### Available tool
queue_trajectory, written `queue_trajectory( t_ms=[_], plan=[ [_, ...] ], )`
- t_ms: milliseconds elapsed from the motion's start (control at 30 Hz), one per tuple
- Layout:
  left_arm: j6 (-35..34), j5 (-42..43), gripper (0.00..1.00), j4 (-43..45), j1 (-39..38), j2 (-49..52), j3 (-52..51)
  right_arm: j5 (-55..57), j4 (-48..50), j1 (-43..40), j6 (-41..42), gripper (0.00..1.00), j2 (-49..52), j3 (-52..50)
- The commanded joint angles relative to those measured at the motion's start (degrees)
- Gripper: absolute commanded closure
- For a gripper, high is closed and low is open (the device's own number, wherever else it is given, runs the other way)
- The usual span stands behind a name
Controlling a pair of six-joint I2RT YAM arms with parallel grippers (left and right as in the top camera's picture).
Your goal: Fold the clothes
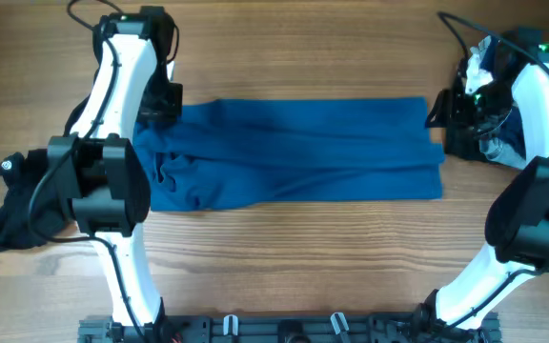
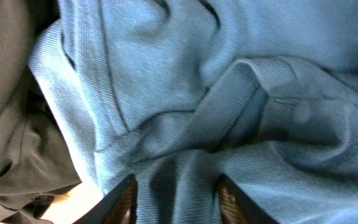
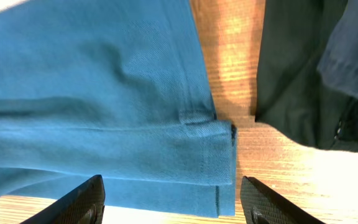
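Blue T-shirt bunches loosely between the left gripper's half-parted fingers; the right gripper gapes empty over its flat hem.

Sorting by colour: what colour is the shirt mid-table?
Plain medium blue shirt; overhead shows it best.

Left arm: rising from its base, folding at the elbow, wrist pointing downward. Left gripper: fingers standing partly apart. Right arm: arching forward, wrist turning inward. Right gripper: fingers standing wide apart.
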Motion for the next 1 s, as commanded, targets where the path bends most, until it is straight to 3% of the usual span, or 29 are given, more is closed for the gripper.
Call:
queue_trajectory(
  t_ms=[0, 167, 367, 467, 500, 533, 567, 600, 700, 967],
  plan=[
    [-0.1, -0.5, 0.03, 0.4, 1.6, -1.6, -0.4, 1.0, 1.2, -0.7, -0.9, 0.29, -1.2, -2.1],
    [-0.1, -0.5, 0.0, 2.3, 3.8, -1.7, -0.3, 1.0, 4.0, -0.7, -5.9, 0.27, -1.2, -2.2],
    [-0.6, -0.2, 0.0, 2.6, 6.0, -6.5, -0.3, 1.0, 5.1, -0.7, -6.3, 0.27, -1.2, -2.2],
    [-0.5, 3.7, 0.07, 2.3, 5.9, -9.8, -0.3, 1.0, 5.2, -0.7, -6.3, 0.27, -1.2, -2.2],
    [-0.5, 5.6, 0.15, 1.7, 5.9, -10.2, -0.3, 1.0, 5.3, -0.7, -6.3, 0.27, -1.2, -2.2],
    [-0.5, 7.5, 0.39, 0.5, 5.9, -10.2, -0.3, 1.0, 5.3, -0.7, -6.2, 0.27, -1.2, -2.2],
    [-0.5, 8.6, 0.52, -0.2, 5.9, -10.0, -0.5, 1.0, 5.3, -0.7, -6.2, 0.27, -1.2, -2.2],
    [-0.5, 9.4, 0.6, -0.5, 5.9, -9.8, -0.9, 1.0, 5.3, -0.7, -6.2, 0.27, -1.2, -2.2],
    [-0.6, 10.1, 0.96, 0.5, 5.9, -9.2, -4.3, 1.0, 5.5, -0.7, -6.2, 0.27, -1.2, -2.2],
    [-0.6, 13.9, 0.96, 11.9, 5.9, -9.2, -19.1, -0.7, 6.0, -0.7, -6.1, 0.27, -1.2, -2.2]
  ],
)
